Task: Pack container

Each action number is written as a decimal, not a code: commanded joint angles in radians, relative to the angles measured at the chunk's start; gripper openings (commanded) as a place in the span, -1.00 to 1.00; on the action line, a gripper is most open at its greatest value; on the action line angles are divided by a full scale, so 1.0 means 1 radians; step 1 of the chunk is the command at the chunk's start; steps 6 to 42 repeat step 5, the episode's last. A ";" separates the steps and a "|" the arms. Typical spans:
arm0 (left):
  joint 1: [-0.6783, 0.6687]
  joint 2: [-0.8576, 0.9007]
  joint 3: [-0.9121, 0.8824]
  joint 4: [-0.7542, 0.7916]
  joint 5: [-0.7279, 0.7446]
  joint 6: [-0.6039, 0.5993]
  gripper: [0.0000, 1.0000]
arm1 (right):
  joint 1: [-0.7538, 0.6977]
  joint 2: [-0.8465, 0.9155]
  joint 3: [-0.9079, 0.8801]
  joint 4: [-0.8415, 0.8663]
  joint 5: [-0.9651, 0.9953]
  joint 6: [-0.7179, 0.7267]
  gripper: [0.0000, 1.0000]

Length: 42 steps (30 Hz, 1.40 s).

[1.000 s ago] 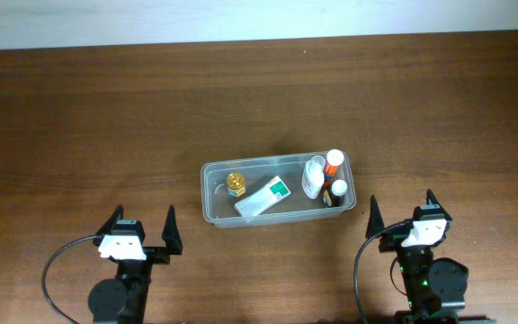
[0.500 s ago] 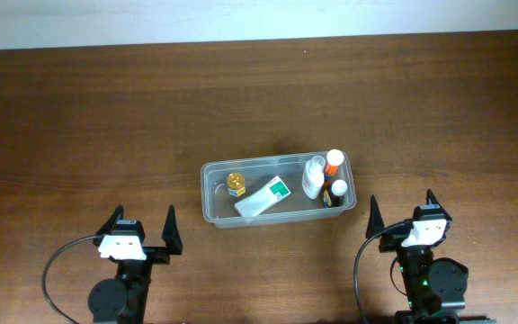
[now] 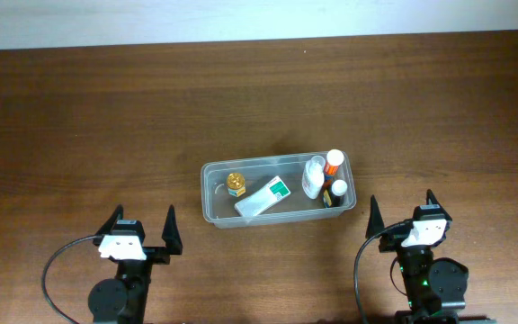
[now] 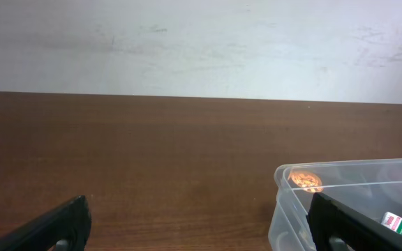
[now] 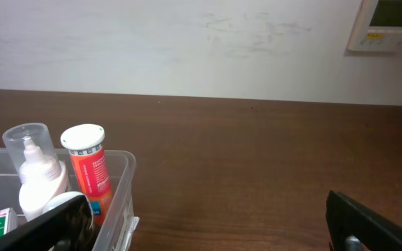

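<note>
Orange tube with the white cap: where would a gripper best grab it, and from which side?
Probably by its white cap, from above: the orange tube stands nearly upright at the container's right end, cap above the rim, while the wall and a spray bottle crowd its sides.

Eight things, counted by kind.
One container [image 3: 281, 221]; inside it three bottles, namely a gold-capped bottle [image 3: 235, 184], a white spray bottle [image 3: 313, 177] and a dark bottle [image 3: 337, 191] with a white cap; one orange tube [image 3: 333, 161]; one white-and-green box [image 3: 263, 197]; two grippers, left gripper [image 3: 144, 218] and right gripper [image 3: 401, 209].
</note>
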 commanded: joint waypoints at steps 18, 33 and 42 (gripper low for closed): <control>-0.004 -0.009 -0.008 0.003 0.011 -0.002 0.99 | 0.005 -0.001 -0.006 -0.003 0.006 0.000 0.97; -0.004 -0.009 -0.008 0.003 0.011 -0.002 0.99 | 0.005 -0.001 -0.006 -0.003 0.006 0.000 0.97; -0.004 -0.009 -0.008 0.003 0.011 -0.002 0.99 | 0.005 -0.001 -0.006 -0.003 0.006 0.000 0.97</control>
